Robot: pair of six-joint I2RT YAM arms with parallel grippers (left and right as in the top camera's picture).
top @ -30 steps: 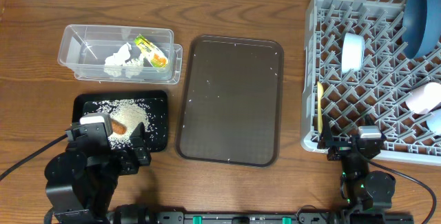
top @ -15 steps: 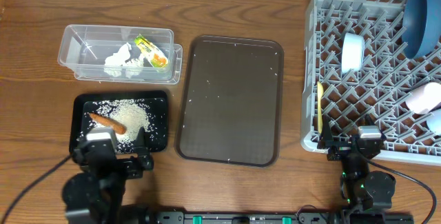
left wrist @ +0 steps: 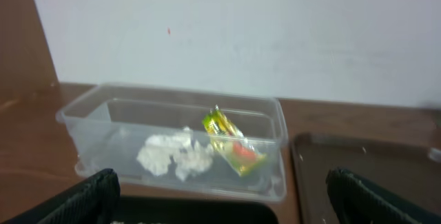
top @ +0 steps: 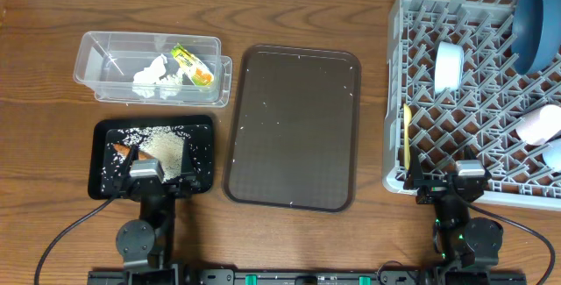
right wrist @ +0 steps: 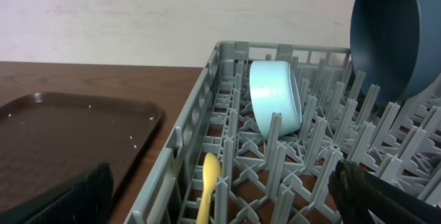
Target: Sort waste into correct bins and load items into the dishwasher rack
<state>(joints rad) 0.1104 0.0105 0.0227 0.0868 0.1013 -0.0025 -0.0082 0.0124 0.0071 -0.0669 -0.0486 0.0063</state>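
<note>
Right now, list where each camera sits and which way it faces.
Overhead: above the table, looking down on clear tub, brown tray, rack; left arm and right arm at near edge.
Left wrist: low, facing the far wall across the tub; own jaws in bottom corners.
Right wrist: low, facing the far wall along the rack; own jaws in bottom corners.
Shared: both wrist views catch the brown tray.

Overhead looks straight down; low wrist views face tub [left wrist: 96,124] and rack [right wrist: 282,46]

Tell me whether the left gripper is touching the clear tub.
Apart. Overhead, the left gripper is at the black tray's near edge, with the rice between it and the clear tub.
</note>
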